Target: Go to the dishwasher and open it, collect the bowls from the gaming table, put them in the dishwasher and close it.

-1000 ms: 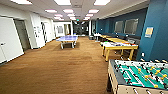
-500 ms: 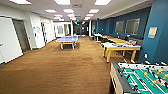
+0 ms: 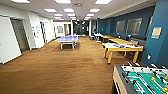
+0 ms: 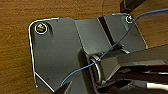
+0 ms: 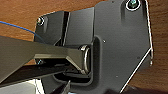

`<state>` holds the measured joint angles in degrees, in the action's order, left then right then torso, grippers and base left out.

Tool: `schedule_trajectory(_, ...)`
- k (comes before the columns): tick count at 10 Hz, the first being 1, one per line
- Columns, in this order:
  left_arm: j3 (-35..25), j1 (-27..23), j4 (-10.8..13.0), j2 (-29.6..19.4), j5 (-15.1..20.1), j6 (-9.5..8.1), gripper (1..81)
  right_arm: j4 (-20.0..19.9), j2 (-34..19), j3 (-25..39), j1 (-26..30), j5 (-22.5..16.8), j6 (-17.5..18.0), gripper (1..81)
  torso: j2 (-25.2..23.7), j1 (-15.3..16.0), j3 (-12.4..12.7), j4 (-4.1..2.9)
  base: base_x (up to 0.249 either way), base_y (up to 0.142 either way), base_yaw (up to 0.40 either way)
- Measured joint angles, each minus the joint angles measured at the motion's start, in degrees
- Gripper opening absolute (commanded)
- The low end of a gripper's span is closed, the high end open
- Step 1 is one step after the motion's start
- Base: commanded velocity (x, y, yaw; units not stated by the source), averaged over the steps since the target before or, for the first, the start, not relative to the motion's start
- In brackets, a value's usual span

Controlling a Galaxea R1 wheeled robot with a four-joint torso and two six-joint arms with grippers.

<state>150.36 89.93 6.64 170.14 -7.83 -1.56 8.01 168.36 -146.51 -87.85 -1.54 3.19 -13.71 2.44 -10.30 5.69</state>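
Observation:
The dishwasher and the bowls are out of view. A long white-topped table on yellow legs (image 3: 122, 48) stands to the right, ahead of me; it may be the gaming table. Small coloured things lie on its top, too blurred to name. In the left wrist view and the right wrist view, the robot's dark plate and bar hang over the brown wooden floor (image 4: 15, 30) (image 5: 17, 12). Nothing shows in either gripper.
A table-football table (image 3: 140, 80) with a green field sits close at the lower right. A blue table-tennis table (image 3: 67, 39) stands mid-room, with yellow tables (image 3: 117, 40) along the blue right wall. White walls and doors (image 3: 17, 35) line the left.
The whole head view has shifted slightly, so the camera has moved a little. The tables themselves have not moved.

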Motion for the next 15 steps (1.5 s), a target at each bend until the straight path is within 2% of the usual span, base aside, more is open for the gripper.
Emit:
schedule_trajectory(3, 0.0, -1.5, 0.0, 0.0, -0.8, 0.0, 81.1, -0.1, 0.4, -0.2, 1.6, 0.6, 0.3, 81.1, 0.1, 0.1, 0.0, 0.0, 0.239, 0.0, 0.0)
schedule_trajectory(5, -0.2, 1.0, 0.0, 0.3, 0.3, 0.0, 81.1, 0.0, 0.1, -0.4, -0.9, -0.4, 0.2, 81.1, 0.0, 0.0, 0.0, 0.0, 0.239, 0.0, 0.0)
schedule_trajectory(15, -0.1, -0.5, 0.0, 0.9, -0.2, 0.0, 81.1, 0.1, 0.4, -0.3, 0.0, 0.2, 0.0, 81.1, 0.0, 0.0, 0.0, 0.0, 0.239, 0.0, 0.0)
